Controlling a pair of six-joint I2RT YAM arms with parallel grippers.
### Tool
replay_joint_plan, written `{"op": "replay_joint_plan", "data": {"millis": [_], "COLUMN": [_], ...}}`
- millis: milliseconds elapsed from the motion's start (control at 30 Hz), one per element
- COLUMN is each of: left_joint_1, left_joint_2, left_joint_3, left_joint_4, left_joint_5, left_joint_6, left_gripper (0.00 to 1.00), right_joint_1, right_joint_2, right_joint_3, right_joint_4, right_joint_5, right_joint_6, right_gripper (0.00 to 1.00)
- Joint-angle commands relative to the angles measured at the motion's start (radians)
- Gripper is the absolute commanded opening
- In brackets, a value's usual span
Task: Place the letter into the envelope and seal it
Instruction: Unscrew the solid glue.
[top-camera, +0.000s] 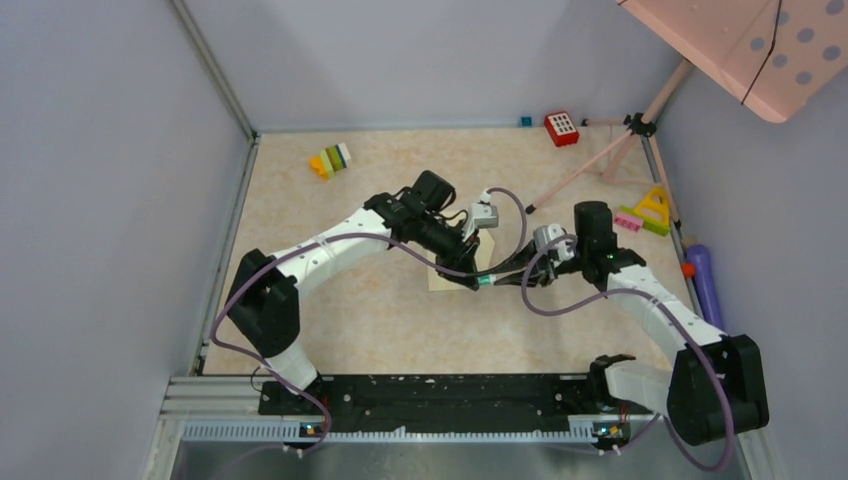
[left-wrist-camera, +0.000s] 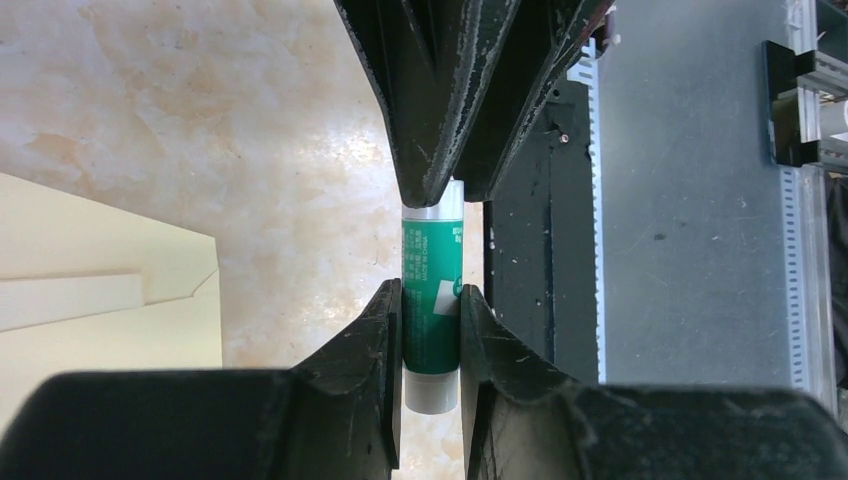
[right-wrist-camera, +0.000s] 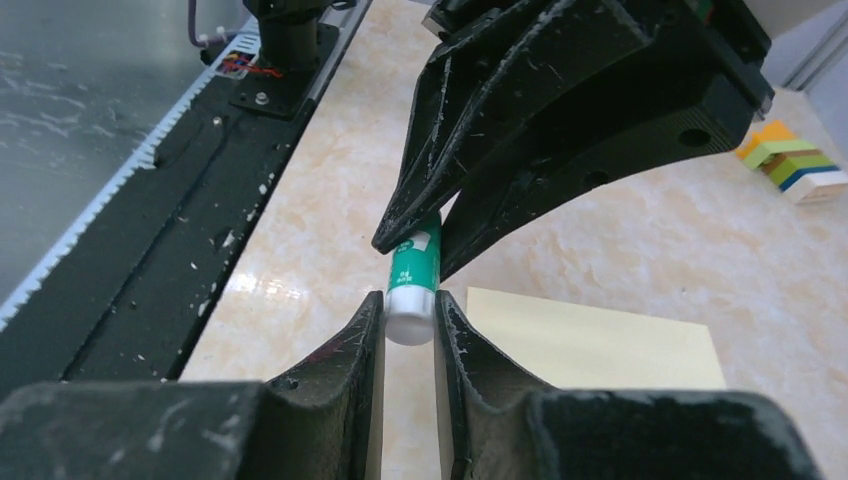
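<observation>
- Left wrist view: the left gripper pinches the green body of a green-and-white cylindrical plastic glue stick. The right gripper closes on its pale cap end.
- Both wrist views show the white cap clamped between the right fingers.
- The pale cream rectangular paper envelope lies flat on the beige marbled table, just beside the stick.
- Only the left wrist view shows its slanted flap edges, converging toward the stick.
- Every view crops or covers the envelope outline, so its long axis cannot be told.

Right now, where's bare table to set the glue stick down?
Bare table between envelope and near rail, and at the back between stacked blocks and red toy. Crowded: centre, where left claw and right claw both grip the glue stick; right edge, by the tripod.
</observation>
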Motion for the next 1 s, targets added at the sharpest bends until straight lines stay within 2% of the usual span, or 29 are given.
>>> {"op": "replay_joint_plan", "data": {"millis": [0,167,233,333,400,467,533,567,633,767,967], "left_joint_1": [0.003,0.003,0.000,-0.002,-0.002,-0.001,0.000,0.000,0.000,0.000,0.000], "left_joint_2": [-0.041,-0.085,-0.107,-0.127,-0.132,-0.131,-0.129,-0.125,-0.117,-0.097,-0.061], "left_joint_3": [0.048,0.027,0.011,-0.010,-0.015,-0.013,-0.009,-0.005,-0.003,0.007,0.028], "left_joint_4": [0.039,0.072,0.092,0.116,0.123,0.115,0.102,0.090,0.071,0.049,0.016], "left_joint_5": [-0.068,-0.177,-0.223,-0.261,-0.257,-0.235,-0.196,-0.174,-0.129,-0.060,0.034], "left_joint_6": [0.010,0.019,0.022,0.019,0.016,0.016,0.021,0.025,0.033,0.037,0.037], "left_gripper": [0.00,0.00,0.00,0.00,0.00,0.00,0.00,0.00,0.00,0.00,0.00], "right_joint_1": [0.004,0.002,0.004,0.001,0.001,0.002,0.003,0.002,0.001,0.002,0.001], "right_joint_2": [0.062,0.163,0.228,0.311,0.334,0.303,0.234,0.193,0.116,0.007,-0.043], "right_joint_3": [0.090,0.167,0.225,0.330,0.367,0.364,0.312,0.276,0.193,0.046,-0.035], "right_joint_4": [0.044,0.287,0.246,0.095,0.008,-0.114,-0.136,-0.109,0.035,0.285,0.301], "right_joint_5": [-0.035,0.143,0.164,0.143,0.097,0.076,0.053,0.045,0.038,0.064,0.039], "right_joint_6": [0.196,0.792,0.896,0.943,0.856,0.626,0.414,0.367,0.367,0.387,0.190], "right_gripper": [0.15,0.18,0.19,0.22,0.25,0.33,0.42,0.48,0.53,0.57,0.57]}}
